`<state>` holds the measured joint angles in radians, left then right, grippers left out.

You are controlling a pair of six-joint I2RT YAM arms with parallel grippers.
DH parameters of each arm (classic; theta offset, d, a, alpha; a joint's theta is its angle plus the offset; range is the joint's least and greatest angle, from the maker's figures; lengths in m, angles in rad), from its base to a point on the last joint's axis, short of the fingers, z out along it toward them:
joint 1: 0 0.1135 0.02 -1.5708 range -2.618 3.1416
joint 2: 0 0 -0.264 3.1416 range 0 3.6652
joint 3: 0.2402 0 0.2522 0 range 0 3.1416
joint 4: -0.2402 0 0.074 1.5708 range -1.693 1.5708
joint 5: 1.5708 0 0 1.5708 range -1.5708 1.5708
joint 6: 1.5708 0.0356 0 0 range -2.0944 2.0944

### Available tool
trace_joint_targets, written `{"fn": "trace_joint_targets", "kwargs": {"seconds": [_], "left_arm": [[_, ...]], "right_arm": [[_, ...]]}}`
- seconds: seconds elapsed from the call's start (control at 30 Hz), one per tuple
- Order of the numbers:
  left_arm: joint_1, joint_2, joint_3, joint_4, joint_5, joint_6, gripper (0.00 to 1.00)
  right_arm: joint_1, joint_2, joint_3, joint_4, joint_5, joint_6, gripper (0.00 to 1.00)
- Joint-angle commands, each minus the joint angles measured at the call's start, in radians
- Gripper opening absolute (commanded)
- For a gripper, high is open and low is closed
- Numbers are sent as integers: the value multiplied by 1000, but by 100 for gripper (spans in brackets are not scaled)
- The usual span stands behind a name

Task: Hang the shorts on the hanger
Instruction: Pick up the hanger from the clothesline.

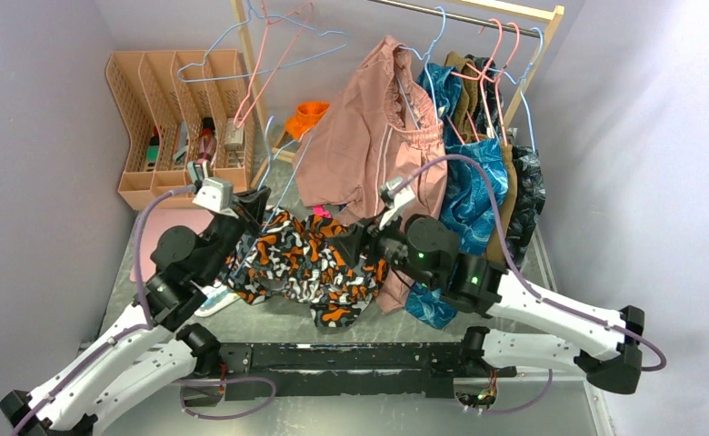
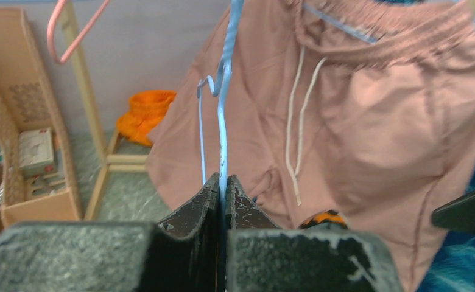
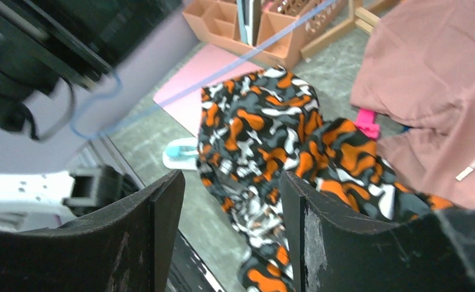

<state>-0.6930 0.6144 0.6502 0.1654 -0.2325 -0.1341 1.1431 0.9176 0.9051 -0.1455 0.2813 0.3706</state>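
Observation:
The shorts [image 1: 305,259], in an orange, black, white and grey blotch print, lie crumpled on the table between the two arms and fill the middle of the right wrist view [image 3: 271,134]. My left gripper [image 1: 258,202] [image 2: 224,179] is shut on the thin light-blue wire of the hanger [image 2: 223,121], which rises straight up from the jaws. That wire also runs slantwise above the shorts as the hanger [image 3: 253,58]. My right gripper [image 1: 369,238] [image 3: 232,179] hangs open high above the right part of the shorts, nothing between its fingers.
A dusty-pink garment [image 1: 369,136] hangs from the rack right behind the shorts, with a blue leaf-print garment [image 1: 469,191] beside it. A tan file organizer [image 1: 183,109] stands back left, a pink hanger and a light-blue one by its right end. A pink mat [image 3: 198,73] lies by the organizer.

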Motion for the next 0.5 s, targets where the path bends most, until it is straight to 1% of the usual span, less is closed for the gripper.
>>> {"fn": "trace_joint_targets", "kwargs": {"seconds": [0.0, 0.1, 0.27, 0.37, 0.47], "left_arm": [[-8, 33, -22, -36, -96, 75, 7], [-7, 34, -74, 50, -104, 125, 7], [-9, 5, -179, 192, -87, 161, 7], [-8, 6, -192, 205, -81, 170, 7], [-9, 5, -182, 195, -73, 180, 7]], "right_arm": [[4, 106, 104, 92, 59, 132, 63], [4, 202, 186, 122, 123, 206, 65], [-9, 343, 295, 120, 161, 348, 69], [-26, 406, 341, 121, 150, 414, 72], [-37, 476, 403, 78, 149, 474, 73]]}}
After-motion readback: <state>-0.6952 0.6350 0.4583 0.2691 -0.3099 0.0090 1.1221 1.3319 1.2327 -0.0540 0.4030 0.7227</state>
